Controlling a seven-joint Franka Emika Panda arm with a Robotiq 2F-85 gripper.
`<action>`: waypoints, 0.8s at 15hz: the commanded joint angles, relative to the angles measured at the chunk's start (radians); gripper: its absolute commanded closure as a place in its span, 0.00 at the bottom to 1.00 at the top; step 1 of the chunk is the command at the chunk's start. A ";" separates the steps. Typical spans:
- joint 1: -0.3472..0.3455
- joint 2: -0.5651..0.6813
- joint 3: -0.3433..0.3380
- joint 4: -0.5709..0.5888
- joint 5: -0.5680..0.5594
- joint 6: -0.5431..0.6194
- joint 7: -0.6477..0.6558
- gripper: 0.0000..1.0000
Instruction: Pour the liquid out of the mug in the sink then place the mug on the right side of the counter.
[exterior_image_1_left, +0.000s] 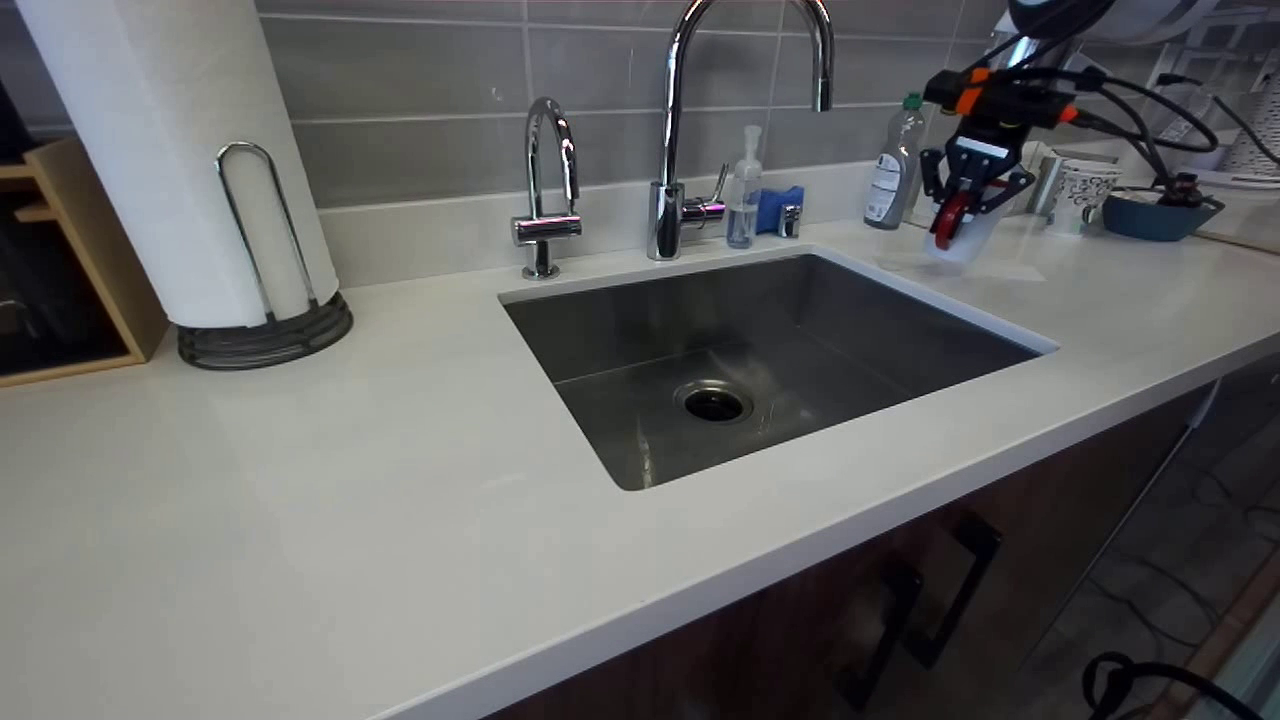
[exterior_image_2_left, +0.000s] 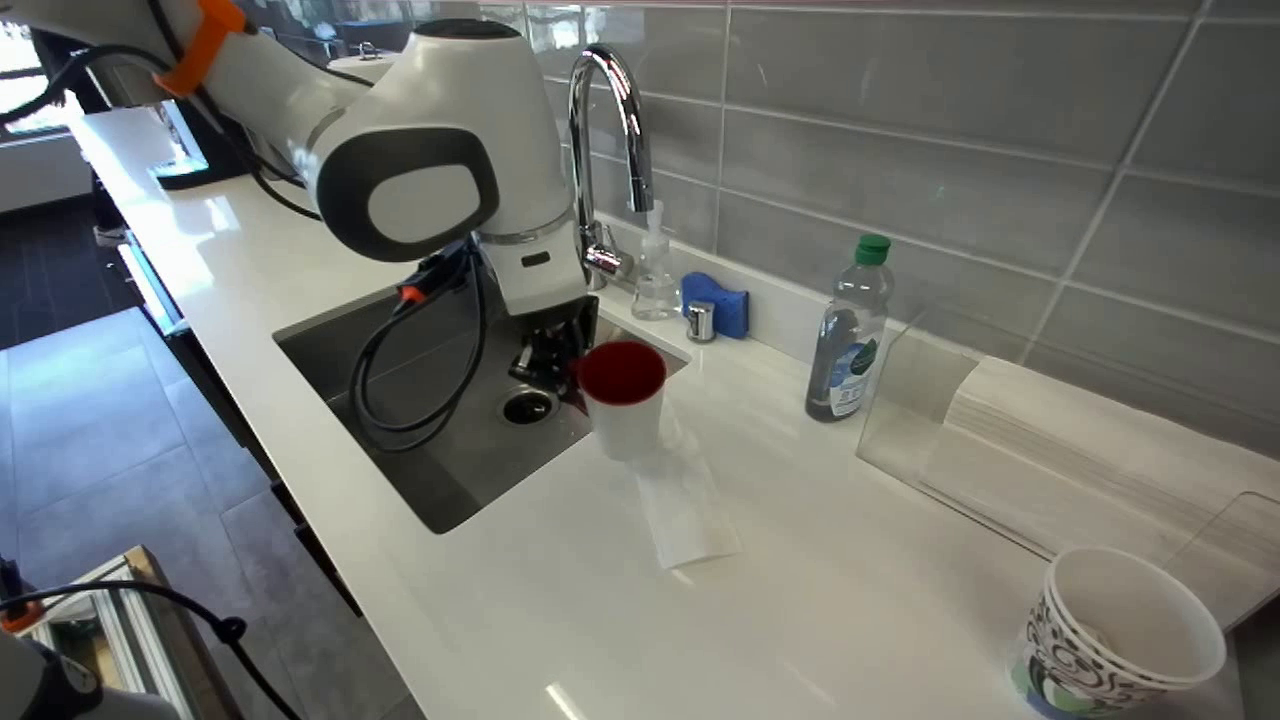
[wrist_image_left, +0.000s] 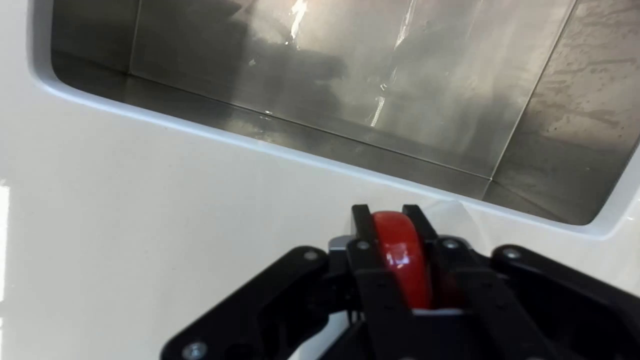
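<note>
The mug is white outside and red inside, with a red handle. In an exterior view the mug (exterior_image_2_left: 628, 425) is upright at the sink's edge, its red inside facing up. It also shows in an exterior view (exterior_image_1_left: 972, 243) beside the sink (exterior_image_1_left: 850, 320). My gripper (exterior_image_1_left: 955, 212) is shut on the red handle; in the wrist view both fingers (wrist_image_left: 387, 212) flank the handle (wrist_image_left: 400, 257). The mug's body is mostly hidden by the gripper in the wrist view. I cannot tell whether its base touches the counter (exterior_image_2_left: 560, 600). Any liquid inside cannot be made out.
A white napkin (exterior_image_2_left: 690, 500) lies by the mug. A green-capped soap bottle (exterior_image_2_left: 850, 330), a clear napkin holder (exterior_image_2_left: 960, 440) and patterned cups (exterior_image_2_left: 1100, 640) stand along the counter. The tall faucet (exterior_image_1_left: 668, 130) and small faucet (exterior_image_1_left: 545, 190) rise behind the sink. A blue bowl (exterior_image_1_left: 1155, 215) stands beyond.
</note>
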 joint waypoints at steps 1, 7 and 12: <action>-0.017 0.020 -0.014 0.052 -0.038 -0.038 0.032 0.95; -0.022 0.062 -0.042 0.099 -0.029 -0.054 0.005 0.95; -0.018 0.109 -0.057 0.131 -0.034 -0.044 -0.010 0.95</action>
